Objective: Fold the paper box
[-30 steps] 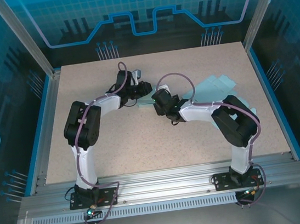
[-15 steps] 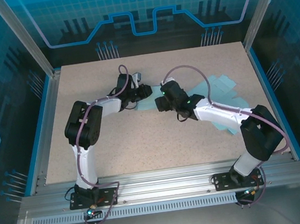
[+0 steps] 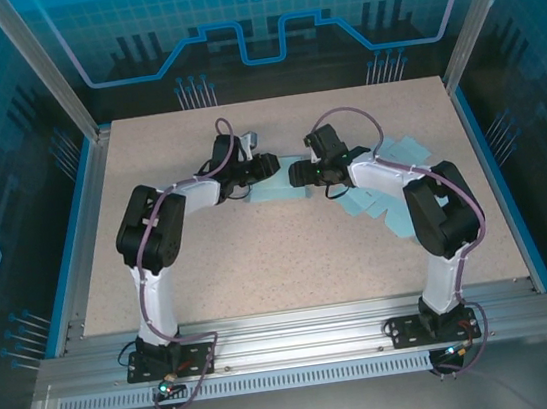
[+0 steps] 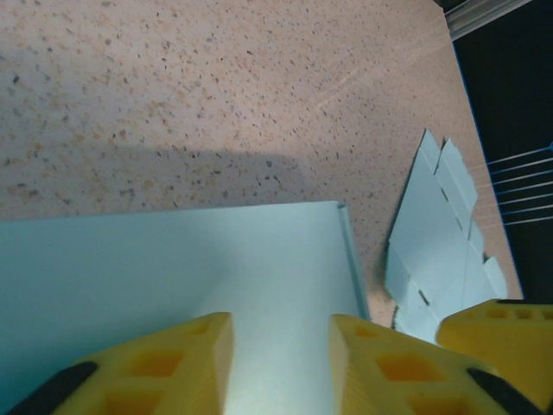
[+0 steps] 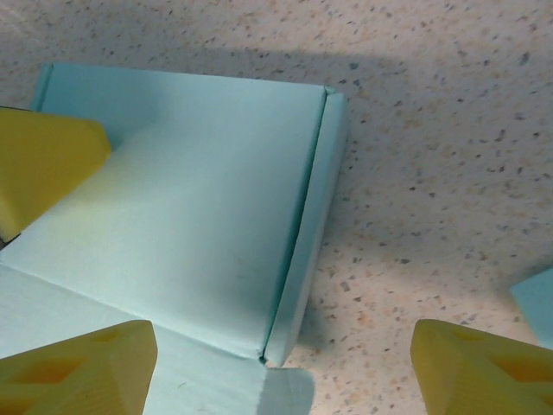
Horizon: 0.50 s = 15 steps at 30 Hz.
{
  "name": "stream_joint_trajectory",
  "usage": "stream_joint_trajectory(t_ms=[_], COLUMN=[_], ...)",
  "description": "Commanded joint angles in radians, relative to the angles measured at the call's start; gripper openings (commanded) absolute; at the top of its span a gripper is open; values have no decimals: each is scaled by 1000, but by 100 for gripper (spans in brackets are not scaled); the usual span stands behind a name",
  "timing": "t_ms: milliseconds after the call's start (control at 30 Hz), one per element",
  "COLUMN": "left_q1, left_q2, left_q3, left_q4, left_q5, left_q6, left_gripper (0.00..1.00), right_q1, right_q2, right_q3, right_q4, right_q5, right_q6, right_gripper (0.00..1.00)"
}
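Your paper box (image 3: 410,149) is a pale teal die-cut card, mostly folded up into a low box. It sits on the far half of the table (image 3: 211,263), near the middle, between your two grippers. On top you have a broad, plain panel (image 5: 199,216), smooth and unmarked. A narrow side strip (image 5: 313,216) is folded up from the table along that panel's edge, with a sharp crease running its whole length. To the right, other, separate blanks lie flat. There you can see several small flaps (image 4: 445,199) with cut slots and stepped, notched edges, resting on the table.
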Motion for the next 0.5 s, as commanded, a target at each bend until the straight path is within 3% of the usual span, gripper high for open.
stream_joint_trajectory(t_ms=[0, 267, 367, 467], left_q1=[0, 25, 47, 79], left_q2=[-108, -223, -241, -232], left_q3=[31, 11, -26, -41], left_q4=[-84, -263, -292, -310], left_q5=[35, -61, -95, -87], left_q6=[8, 79, 90, 82], left_gripper=[42, 47, 47, 47], right_q1=[-18, -18, 24, 97], right_q2=[-2, -33, -85, -118], right_q3=[32, -6, -54, -68], right_q4=[-7, -27, -4, -25], right_q5=[-89, -67, 27, 201], right_q6=[26, -59, -183, -324], right_gripper=[79, 77, 77, 77])
